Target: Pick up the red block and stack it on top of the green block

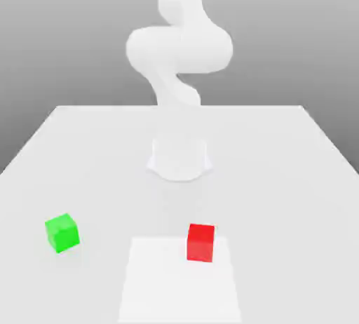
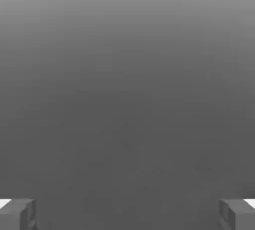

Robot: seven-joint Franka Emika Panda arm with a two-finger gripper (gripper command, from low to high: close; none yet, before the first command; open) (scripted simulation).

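While the fingers stand wide apart with nothing between them, the red block rests on the pale patch of the table, and the green block sits well apart, toward the exterior view's left.

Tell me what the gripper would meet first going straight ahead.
The open gripper seems to have a free way ahead, as far as the hand view shows: plain grey, at a depth I cannot judge.
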